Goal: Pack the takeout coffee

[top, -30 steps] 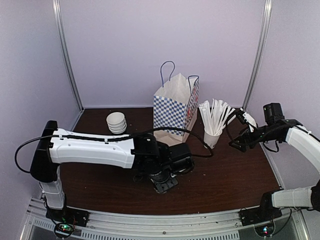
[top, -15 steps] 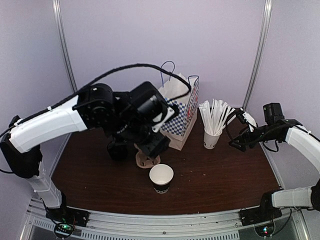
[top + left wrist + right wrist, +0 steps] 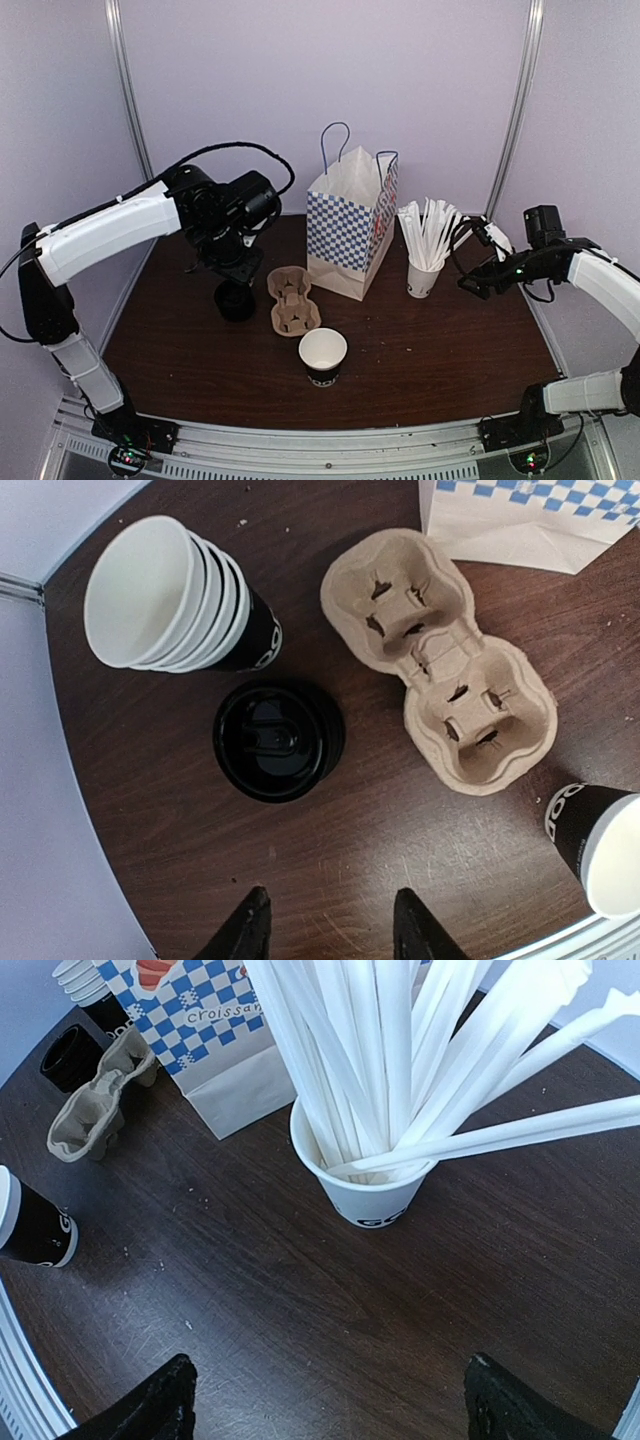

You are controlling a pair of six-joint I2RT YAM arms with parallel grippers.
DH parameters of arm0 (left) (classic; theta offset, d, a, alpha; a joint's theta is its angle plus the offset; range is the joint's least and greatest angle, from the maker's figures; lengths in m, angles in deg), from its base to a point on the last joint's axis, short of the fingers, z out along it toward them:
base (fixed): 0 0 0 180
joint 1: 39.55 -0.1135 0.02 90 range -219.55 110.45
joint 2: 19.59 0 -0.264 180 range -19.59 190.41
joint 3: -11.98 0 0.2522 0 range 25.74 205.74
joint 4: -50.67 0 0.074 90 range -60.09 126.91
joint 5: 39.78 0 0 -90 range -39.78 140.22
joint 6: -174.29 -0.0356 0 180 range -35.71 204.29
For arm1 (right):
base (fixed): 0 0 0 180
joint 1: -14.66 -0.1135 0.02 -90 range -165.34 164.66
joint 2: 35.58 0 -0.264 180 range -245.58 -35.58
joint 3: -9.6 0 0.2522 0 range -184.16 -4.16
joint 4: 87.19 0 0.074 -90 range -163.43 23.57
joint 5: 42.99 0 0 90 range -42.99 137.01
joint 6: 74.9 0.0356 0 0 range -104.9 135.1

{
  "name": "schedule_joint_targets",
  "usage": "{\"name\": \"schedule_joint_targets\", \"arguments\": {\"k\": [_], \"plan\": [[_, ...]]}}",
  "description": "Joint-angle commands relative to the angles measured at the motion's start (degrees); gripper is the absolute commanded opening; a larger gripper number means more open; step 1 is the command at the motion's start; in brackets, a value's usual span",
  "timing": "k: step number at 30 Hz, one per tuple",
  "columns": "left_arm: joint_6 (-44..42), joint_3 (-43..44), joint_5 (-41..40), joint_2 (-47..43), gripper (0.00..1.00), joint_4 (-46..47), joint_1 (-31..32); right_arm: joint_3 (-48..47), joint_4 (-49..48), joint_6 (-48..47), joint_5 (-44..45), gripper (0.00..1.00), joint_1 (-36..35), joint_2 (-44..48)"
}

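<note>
The takeout coffee (image 3: 322, 354) is a small black paper cup with pale print. It stands at the front middle with no lid on, its white inside showing; it also shows in the left wrist view (image 3: 598, 845) and the right wrist view (image 3: 30, 1225). A stack of black lids (image 3: 235, 300) (image 3: 278, 740) sits left of it. My left gripper (image 3: 230, 270) (image 3: 330, 922) hovers well above those lids, open and holding nothing. The blue-checkered bag (image 3: 350, 225) stands open at the back. My right gripper (image 3: 470, 262) (image 3: 335, 1400) hangs wide open and empty beside the stick cup.
A brown pulp cup carrier (image 3: 292, 300) (image 3: 440, 670) lies between the lids and the bag. Lidless black cups (image 3: 170, 595) are stacked behind the lids. A white cup of white sticks (image 3: 424, 275) (image 3: 370, 1195) stands right of the bag.
My left arm has lifted away from the front middle, where the open cup now stands alone, and swung back-left over the lids. The right arm has barely moved.
</note>
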Motion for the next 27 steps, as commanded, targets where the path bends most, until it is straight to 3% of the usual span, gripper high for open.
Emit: {"name": "schedule_joint_targets", "arguments": {"k": [1,9,15,20,27], "plan": [[-0.33,-3.32,3.15,2.89,0.44,4.74,-1.99,0.33,-2.33,3.17,-0.90,0.92,-0.29,1.88],[-7.09,-4.08,2.15,9.99,0.64,7.28,-3.97,2.35,-3.09,-0.12,-0.55,0.95,0.01,9.59],[-13.18,-8.72,4.06,8.52,0.60,11.81,-5.98,1.30,-2.21,-1.54,-1.22,0.95,0.00,8.20],[-24.17,-13.26,12.60,6.30,0.55,16.81,-10.48,0.76,-1.25,-2.54,-0.76,0.94,0.02,5.45],[-25.82,-13.49,19.98,4.12,0.50,18.15,-14.30,-0.02,-0.04,-3.61,0.84,0.94,0.17,4.13]]}}
